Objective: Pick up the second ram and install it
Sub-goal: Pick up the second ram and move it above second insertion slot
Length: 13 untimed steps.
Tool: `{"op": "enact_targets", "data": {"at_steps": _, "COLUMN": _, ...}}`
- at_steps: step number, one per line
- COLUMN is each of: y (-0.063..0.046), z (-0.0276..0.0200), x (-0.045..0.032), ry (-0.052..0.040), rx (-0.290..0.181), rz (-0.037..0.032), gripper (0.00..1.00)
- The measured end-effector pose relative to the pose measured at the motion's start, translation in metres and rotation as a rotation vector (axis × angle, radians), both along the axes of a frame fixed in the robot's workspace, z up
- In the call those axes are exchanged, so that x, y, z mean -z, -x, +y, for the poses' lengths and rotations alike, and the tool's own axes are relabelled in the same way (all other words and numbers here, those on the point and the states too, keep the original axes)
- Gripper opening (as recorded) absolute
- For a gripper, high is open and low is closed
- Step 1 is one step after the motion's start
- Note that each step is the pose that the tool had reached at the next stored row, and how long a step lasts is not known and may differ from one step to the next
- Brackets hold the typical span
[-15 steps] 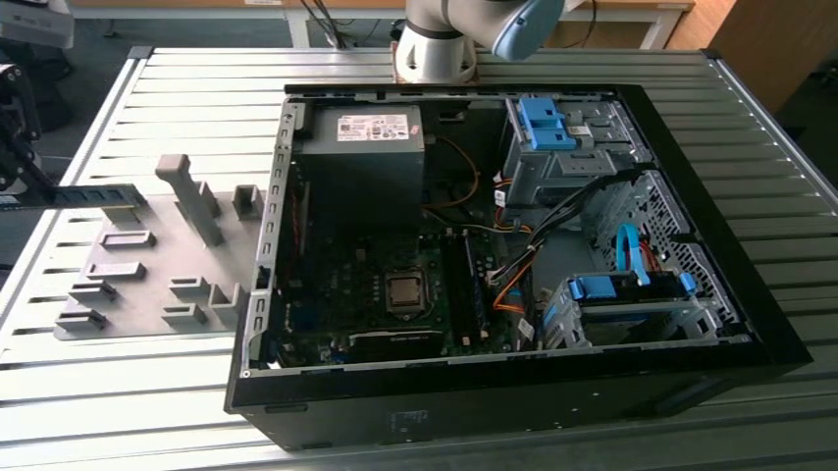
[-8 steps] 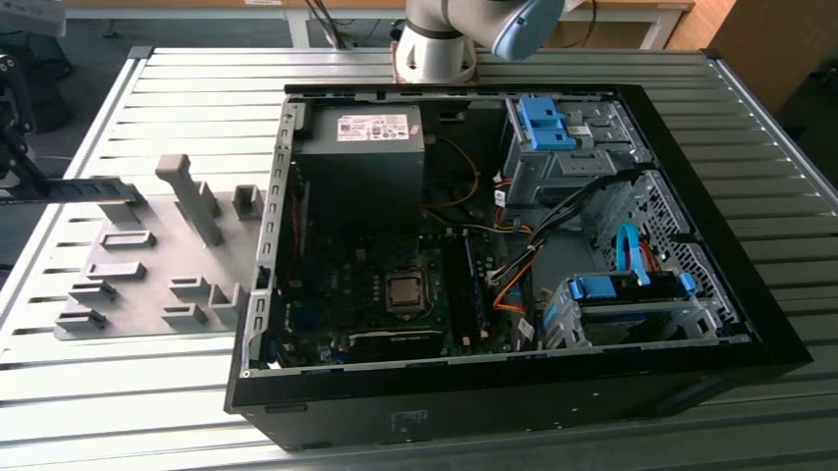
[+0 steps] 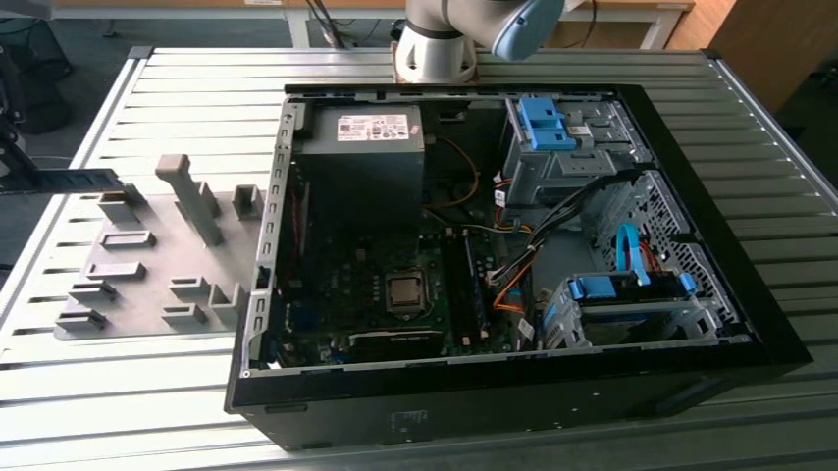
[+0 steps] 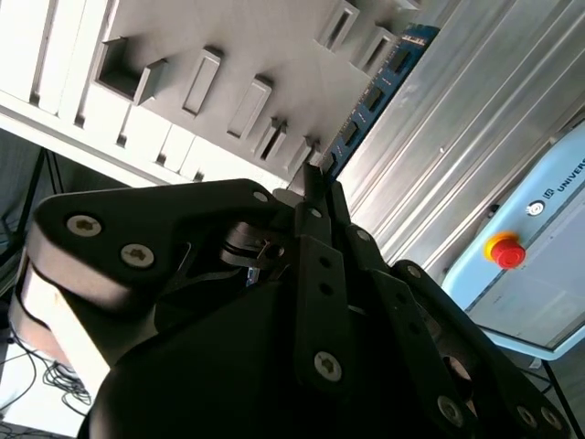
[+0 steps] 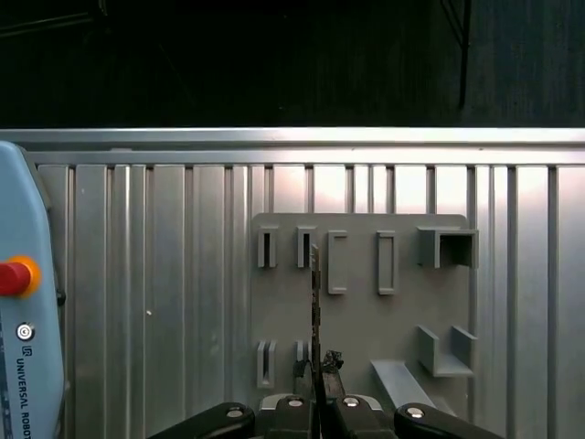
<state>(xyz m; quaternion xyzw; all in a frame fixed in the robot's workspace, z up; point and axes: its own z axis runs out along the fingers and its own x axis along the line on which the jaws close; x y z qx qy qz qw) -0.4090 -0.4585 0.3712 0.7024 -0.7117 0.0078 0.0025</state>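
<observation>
Gripper [image 5: 315,373] is seen clamped on the second ram [image 5: 315,293]: one end of the stick is pinched between the black fingers [image 4: 320,238] and the rest projects past the fingertips. In the first wrist view the ram is caught edge-on as a thin dark line over the grey fixture plate [image 5: 366,311], between the plate's slotted holders. In the second wrist view its blue-green face and a row of dark chips are shown, running out from the fingertips across the edge of the plate onto the slatted aluminium table [image 4: 475,110]. Contact between ram and plate cannot be made out. In the exterior view the ram [image 3: 73,180] is held roughly level at the exterior view's left, just beside the plate's holders and well apart from the open computer case [image 3: 733,324]. The case is laid on its side on the table, at the exterior view's right of the plate. Inside it a motherboard [image 3: 328,294], a CPU socket [image 3: 404,291], long black memory slots [image 3: 458,280], a power supply [image 3: 360,147] and blue drive brackets [image 3: 544,123] are visible. The arm's base [image 3: 439,49] is mounted behind the case. A teach pendant [image 5: 23,320] with a red stop button [image 5: 11,275] is lying on the table near the plate.
</observation>
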Motion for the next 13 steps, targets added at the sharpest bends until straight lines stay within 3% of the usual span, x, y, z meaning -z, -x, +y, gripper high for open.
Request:
{"op": "enact_targets", "data": {"at_steps": 9, "y": 0.0, "z": 0.0001, "x": -0.0128, "ry": 0.0, "rx": 0.001, "rz": 0.0, "gripper": 0.14}}
{"op": "enact_targets", "data": {"at_steps": 13, "y": 0.0, "z": 0.0002, "x": -0.0145, "ry": -0.0002, "rx": 0.002, "rz": -0.0002, "gripper": 0.14}}
